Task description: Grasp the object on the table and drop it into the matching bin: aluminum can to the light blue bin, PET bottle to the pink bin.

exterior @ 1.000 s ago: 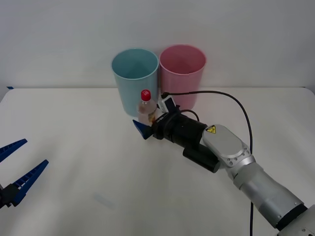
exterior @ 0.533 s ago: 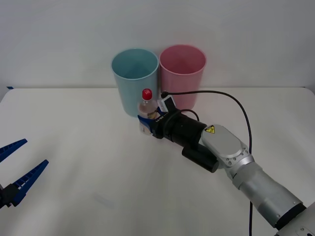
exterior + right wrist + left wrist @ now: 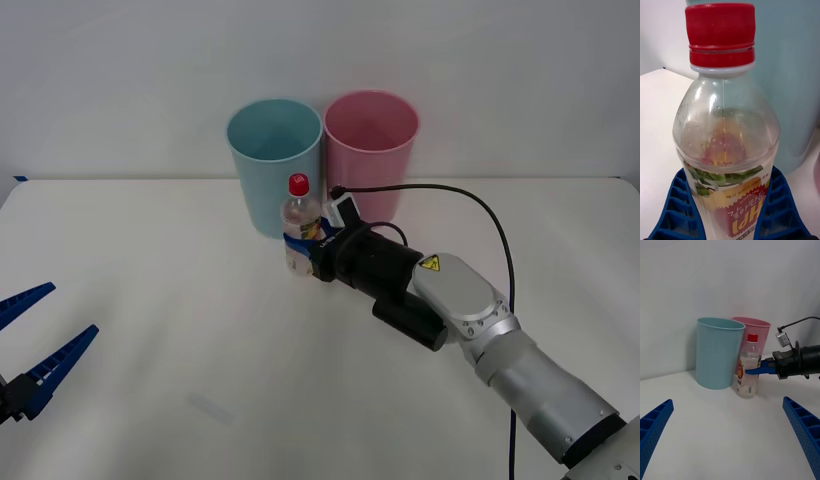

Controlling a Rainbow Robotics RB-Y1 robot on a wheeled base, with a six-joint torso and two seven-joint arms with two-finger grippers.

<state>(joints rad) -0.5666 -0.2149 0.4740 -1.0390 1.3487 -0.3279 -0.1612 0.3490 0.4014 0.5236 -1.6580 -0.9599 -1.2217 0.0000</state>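
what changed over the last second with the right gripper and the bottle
The right gripper stayed nearly in place around the PET bottle and closed: its blue fingers, open beside the bottle a second ago, now clamp its label. The bottle stands upright on the table in front of the light blue bin. The pink bin and the open left gripper stayed put.

PET bottle (image 3: 301, 228) upright on the table (image 3: 150, 300), before light blue bin (image 3: 273, 160), pink bin (image 3: 371, 150) right of it

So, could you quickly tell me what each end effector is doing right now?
Left end effector: open, holding nothing, raised above the table on the left.
Right end effector: shut on the bottle.
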